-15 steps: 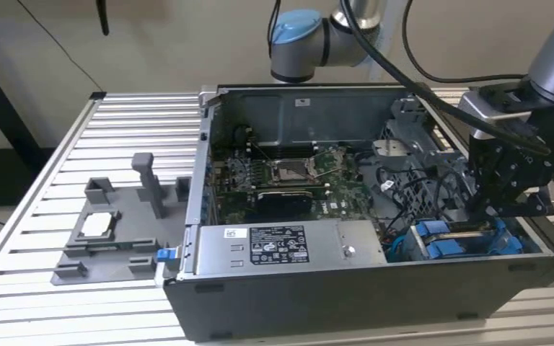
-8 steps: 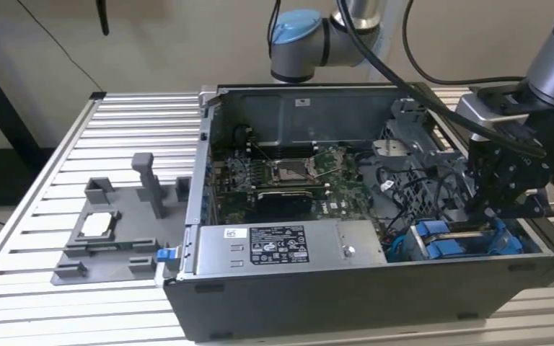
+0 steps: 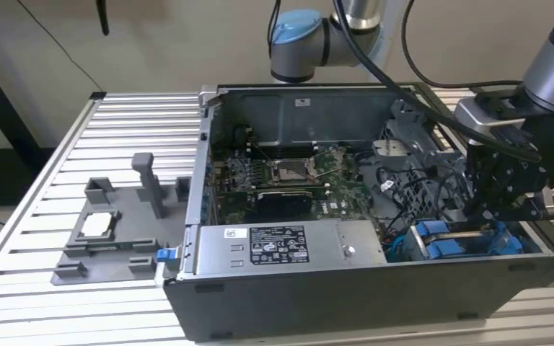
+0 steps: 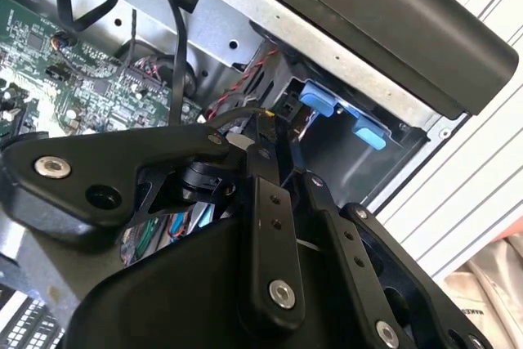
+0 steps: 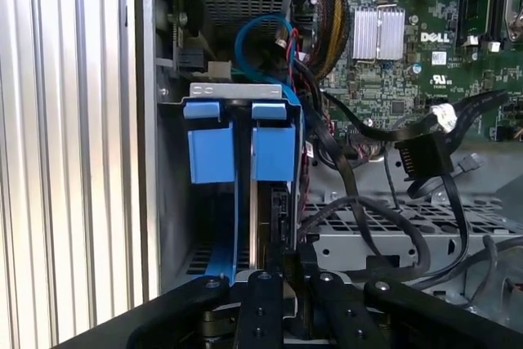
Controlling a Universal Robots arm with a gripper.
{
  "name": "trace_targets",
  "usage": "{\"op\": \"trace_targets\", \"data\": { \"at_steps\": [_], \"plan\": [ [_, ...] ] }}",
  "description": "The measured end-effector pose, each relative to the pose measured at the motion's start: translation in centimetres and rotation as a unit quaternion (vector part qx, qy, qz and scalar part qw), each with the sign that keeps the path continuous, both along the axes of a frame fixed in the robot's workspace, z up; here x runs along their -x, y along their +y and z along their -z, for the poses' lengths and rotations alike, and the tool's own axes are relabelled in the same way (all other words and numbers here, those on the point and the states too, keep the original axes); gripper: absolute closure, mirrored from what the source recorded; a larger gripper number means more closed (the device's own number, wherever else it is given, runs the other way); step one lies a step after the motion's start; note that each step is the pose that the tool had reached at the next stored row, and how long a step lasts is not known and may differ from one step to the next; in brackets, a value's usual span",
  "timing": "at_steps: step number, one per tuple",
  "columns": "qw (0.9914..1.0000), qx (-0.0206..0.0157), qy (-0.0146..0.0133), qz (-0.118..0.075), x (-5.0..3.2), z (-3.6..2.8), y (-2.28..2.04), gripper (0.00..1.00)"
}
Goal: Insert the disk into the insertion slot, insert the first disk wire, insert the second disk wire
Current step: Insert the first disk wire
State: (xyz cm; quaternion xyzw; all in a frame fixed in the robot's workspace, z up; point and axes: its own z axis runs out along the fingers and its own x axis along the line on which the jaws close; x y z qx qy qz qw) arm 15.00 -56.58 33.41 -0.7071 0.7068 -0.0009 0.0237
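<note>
The disk stands on edge inside the insertion slot of the metal drive cage, its blue carrier tabs facing out. The same blue tabs show at the case's front corner on the exterior view's right, and again in the second wrist view. My gripper hangs over that cage. Its black fingers stand close together at the disk's edge. In the second wrist view the gripper is shut on a black disk wire with a yellow strand. Another black wire plug dangles free beside the cage.
The open computer case lies on a slatted aluminium table. Inside are the power supply, the green motherboard and tangled cables. A grey plastic fixture tray lies to the case's left in the exterior view.
</note>
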Motion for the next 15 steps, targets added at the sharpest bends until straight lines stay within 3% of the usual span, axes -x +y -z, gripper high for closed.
{"op": "trace_targets", "data": {
  "at_steps": [5,6,15],
  "plan": [
    [1.0,0.0,0.0002,0.0,0.01,0.19,-0.01,0.8],
    [1.0,-0.0001,0.0002,0.0,0.01,0.16,-0.01,0.73],
    [1.0,0.0002,0.0004,0.0,0.0,-1.65,0.0,0.73]
  ]
}}
